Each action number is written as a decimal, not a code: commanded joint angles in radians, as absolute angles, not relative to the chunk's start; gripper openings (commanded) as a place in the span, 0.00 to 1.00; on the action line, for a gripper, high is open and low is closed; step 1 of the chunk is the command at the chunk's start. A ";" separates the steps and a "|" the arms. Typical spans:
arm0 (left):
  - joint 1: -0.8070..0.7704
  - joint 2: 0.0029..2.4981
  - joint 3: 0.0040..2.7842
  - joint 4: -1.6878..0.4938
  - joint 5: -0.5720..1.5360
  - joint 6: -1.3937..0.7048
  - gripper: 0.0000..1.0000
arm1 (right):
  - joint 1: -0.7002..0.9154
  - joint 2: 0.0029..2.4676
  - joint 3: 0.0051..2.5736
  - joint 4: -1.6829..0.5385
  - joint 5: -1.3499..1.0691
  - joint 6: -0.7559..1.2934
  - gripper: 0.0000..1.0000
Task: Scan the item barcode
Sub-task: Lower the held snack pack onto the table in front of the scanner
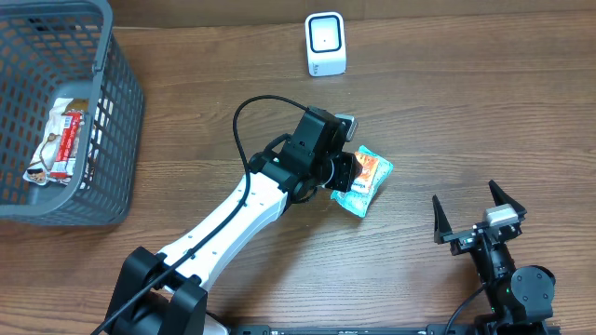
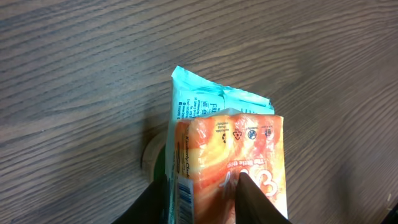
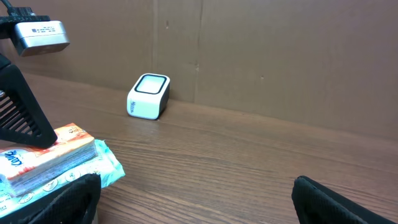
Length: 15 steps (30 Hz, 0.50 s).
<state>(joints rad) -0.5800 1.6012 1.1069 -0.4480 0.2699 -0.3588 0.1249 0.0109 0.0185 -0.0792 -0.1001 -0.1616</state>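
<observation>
Surface: wood-grain table (image 1: 447, 112), brown cardboard wall (image 3: 280, 56) behind its far edge, where your scanner (image 1: 325, 44) stands. Left gripper (image 1: 346, 172) is part open just over the orange-and-teal packet (image 1: 369, 177) — mid-table, under both fingertips. Right gripper (image 1: 475, 212) — near right, jaws wide, empty.

From above, the overhead camera looks straight down on the whole worktop (image 1: 447, 112). The left wrist camera sits right over the left hand (image 2: 200, 180), pressed close to the packet (image 2: 249, 143). The right wrist camera rides low, facing level across the worktop toward the scanner (image 3: 148, 96). All three views catch the packet.
</observation>
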 commanded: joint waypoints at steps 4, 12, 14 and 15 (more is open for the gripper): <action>-0.576 1.601 1.116 -0.445 0.306 -0.336 0.23 | 0.122 0.004 0.008 -0.076 -0.099 -0.165 1.00; -0.576 1.602 1.116 -0.474 0.337 -0.336 0.09 | 0.122 0.004 0.008 -0.076 -0.099 -0.165 1.00; -0.576 1.602 1.116 -0.487 0.331 -0.335 0.08 | 0.122 0.004 0.008 -0.076 -0.099 -0.165 1.00; -0.576 1.602 1.116 -0.493 0.329 -0.335 0.11 | 0.122 0.004 0.008 -0.077 -0.099 -0.165 1.00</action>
